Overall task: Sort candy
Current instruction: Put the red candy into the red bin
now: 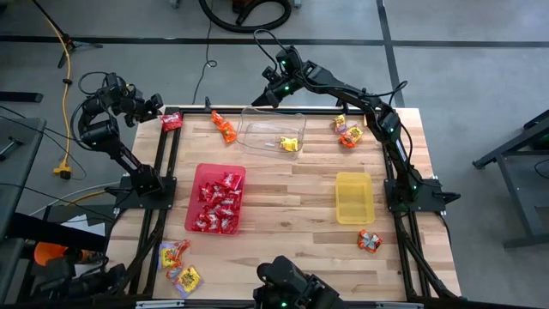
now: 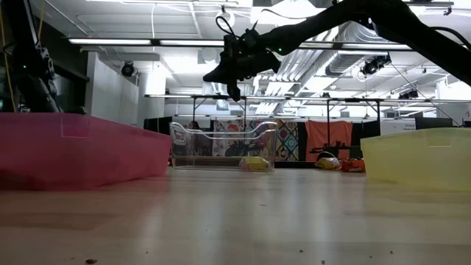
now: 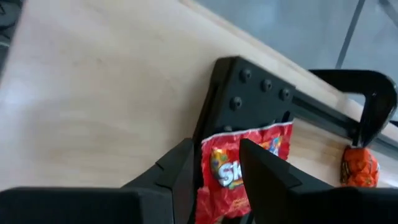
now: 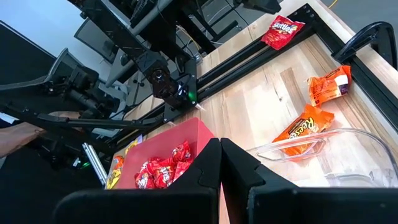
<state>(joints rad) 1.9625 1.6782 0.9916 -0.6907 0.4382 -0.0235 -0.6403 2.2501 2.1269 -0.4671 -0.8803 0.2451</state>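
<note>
While the left gripper (image 1: pixel 157 106) hangs at the table's far left corner, its fingers (image 3: pixel 264 171) stand apart on either side of a red packet (image 3: pixel 239 171) lying on the black frame rail (image 3: pixel 249 93) there, long axis running out ahead of the jaws; whether the pads touch it I cannot tell. Moving right, the red tray (image 1: pixel 199 176) holds a heap of red packets (image 1: pixel 218 204), and two orange packets (image 1: pixel 223 127) lie slantwise just beside the clear tray (image 1: pixel 257 137) (one yellow packet (image 1: pixel 290 144) inside it). Above the clear tray's far edge hangs the right gripper (image 1: pixel 268 96), fingers pressed together, holding nothing. Further right, more orange packets (image 1: pixel 347 133), then the yellow tray (image 1: pixel 353 197).
</note>
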